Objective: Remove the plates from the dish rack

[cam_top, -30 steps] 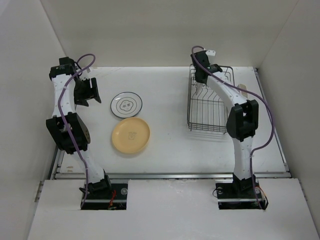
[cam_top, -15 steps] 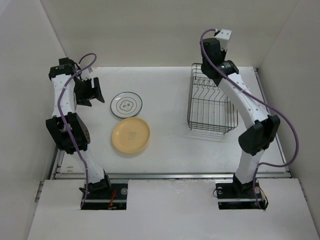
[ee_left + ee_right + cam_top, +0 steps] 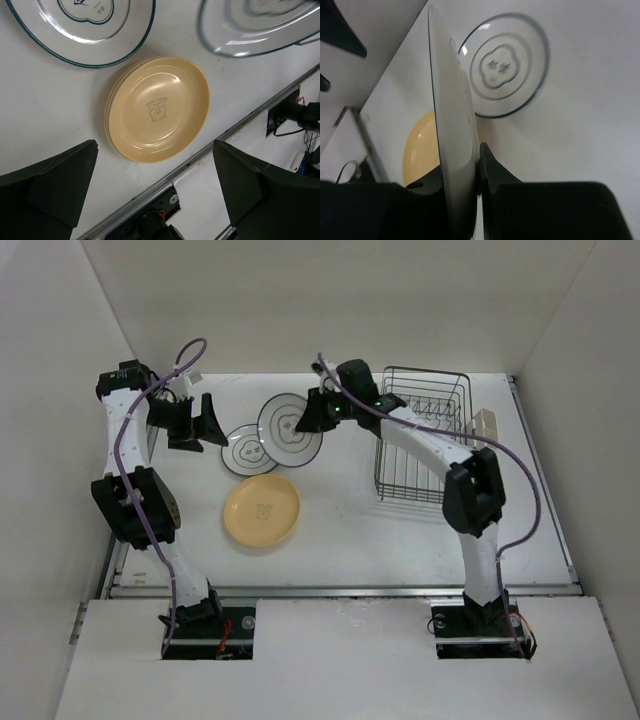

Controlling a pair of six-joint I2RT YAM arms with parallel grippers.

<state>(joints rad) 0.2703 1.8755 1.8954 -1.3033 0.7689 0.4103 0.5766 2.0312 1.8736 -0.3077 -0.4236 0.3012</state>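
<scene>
So the right arm has swung away from over the dish rack (image 3: 425, 440) and is now reaching left across the table (image 3: 350, 530), and the left gripper (image 3: 200, 422) has popped its jaws wide apart since a second ago. The right gripper (image 3: 318, 412) is pinching a white dark-rimmed plate (image 3: 290, 427) by its edge, which the right wrist view is showing edge-on between the fingers (image 3: 492, 175). That plate is hanging tilted in the air, overlapping the far-right rim of the ringed plate (image 3: 248, 452) in the top view. The ringed plate is lying flat on the table, and the yellow plate (image 3: 262, 511) is sitting just beside it on the near side. In the left wrist view the yellow one's edge is looking layered, so it might be a stack, can't tell for sure. The left gripper is hovering spread and holding nothing, left of the 2 white plates. The rack is sitting well off to the right with a beige holder (image 3: 487, 422) on its right side.
</scene>
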